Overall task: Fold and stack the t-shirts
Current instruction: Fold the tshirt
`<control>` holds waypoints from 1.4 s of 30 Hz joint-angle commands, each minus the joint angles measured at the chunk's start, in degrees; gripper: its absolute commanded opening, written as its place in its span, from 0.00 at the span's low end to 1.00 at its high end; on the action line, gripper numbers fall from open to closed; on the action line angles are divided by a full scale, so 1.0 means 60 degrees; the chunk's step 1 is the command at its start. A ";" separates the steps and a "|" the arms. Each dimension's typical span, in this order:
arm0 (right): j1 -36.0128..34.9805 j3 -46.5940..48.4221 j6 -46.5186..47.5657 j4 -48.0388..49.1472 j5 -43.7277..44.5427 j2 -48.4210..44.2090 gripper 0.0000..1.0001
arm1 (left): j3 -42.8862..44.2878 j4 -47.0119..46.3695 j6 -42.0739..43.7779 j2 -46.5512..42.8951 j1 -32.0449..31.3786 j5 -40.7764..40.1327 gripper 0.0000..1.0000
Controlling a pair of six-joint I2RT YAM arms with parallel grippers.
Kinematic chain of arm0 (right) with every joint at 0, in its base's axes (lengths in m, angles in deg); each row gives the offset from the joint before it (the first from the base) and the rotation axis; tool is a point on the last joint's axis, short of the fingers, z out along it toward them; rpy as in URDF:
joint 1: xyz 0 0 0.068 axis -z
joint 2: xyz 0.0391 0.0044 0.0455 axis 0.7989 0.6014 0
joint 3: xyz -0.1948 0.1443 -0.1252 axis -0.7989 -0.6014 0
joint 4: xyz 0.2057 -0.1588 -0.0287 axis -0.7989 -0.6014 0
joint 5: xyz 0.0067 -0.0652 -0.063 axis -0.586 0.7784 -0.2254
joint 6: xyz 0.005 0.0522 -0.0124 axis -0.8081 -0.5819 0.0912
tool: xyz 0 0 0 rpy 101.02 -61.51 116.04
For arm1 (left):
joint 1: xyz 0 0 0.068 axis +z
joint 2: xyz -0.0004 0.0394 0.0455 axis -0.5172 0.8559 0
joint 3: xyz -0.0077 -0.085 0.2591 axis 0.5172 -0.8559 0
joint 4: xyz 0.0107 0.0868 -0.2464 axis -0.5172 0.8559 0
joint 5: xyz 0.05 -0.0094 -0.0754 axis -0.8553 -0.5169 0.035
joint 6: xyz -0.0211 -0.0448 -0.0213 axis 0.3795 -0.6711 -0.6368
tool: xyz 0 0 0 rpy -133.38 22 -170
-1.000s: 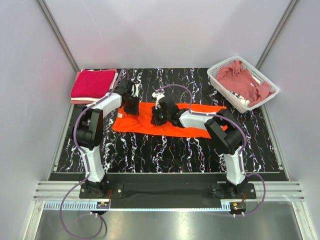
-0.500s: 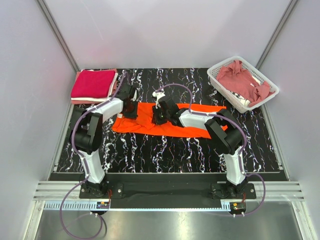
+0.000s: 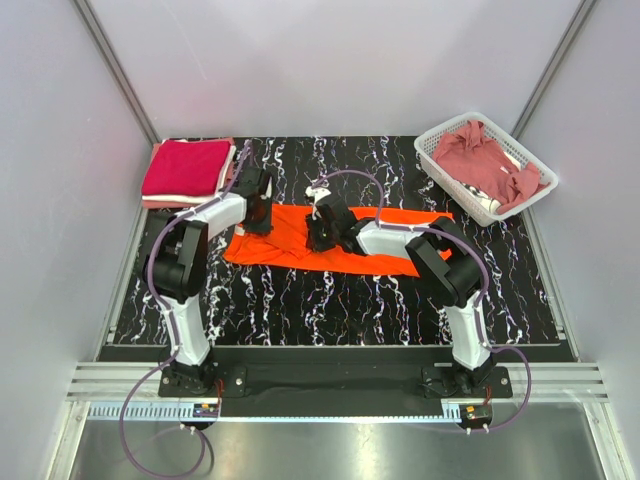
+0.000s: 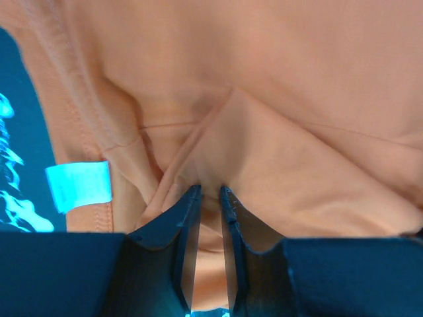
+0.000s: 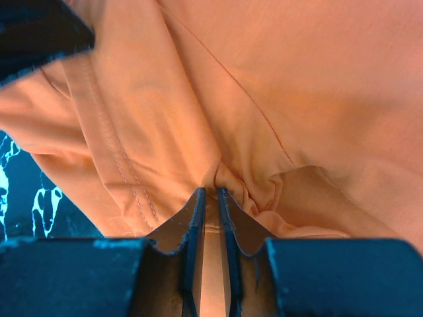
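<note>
Shifted a little to the left since a second ago, the left hand [image 4: 210,191] is seen pinching a ridge of the orange t-shirt [image 3: 285,248]. The right hand [image 5: 210,191] is clamped on a pucker near the shirt's middle. The shirt is laid as a long band across mid-bench, so a fold is judged under way, not finished. A folded crimson t-shirt [image 3: 185,165] is already stacked at the far left. Dusty rose t-shirts [image 3: 485,160] are left crumpled in the basket [image 3: 437,138]. The black, white-veined bench [image 3: 320,300] is enclosed by plain pale walls [image 3: 340,60].

Black marbled table [image 3: 300,300] carries an orange t-shirt [image 3: 285,247], folded crimson shirts [image 3: 185,165], seemingly stacked, and a white basket [image 3: 440,170].
</note>
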 commanded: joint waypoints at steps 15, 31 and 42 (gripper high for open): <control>0.0042 -0.1356 0.0237 -0.0216 0.2995 -0.5252 0.26 | 0.4018 0.0322 -0.0209 0.2767 0.0507 -0.0326 0.25; 0.0071 -0.2280 0.0120 -0.0990 0.3802 -0.8037 0.25 | 0.9421 -0.0993 -0.0590 0.3994 0.0406 0.3133 0.27; 0.0086 -0.3538 -0.1754 -0.3686 0.3656 -1.0642 0.27 | 0.3780 -0.2693 -0.1115 -0.0379 -0.1687 0.2824 0.33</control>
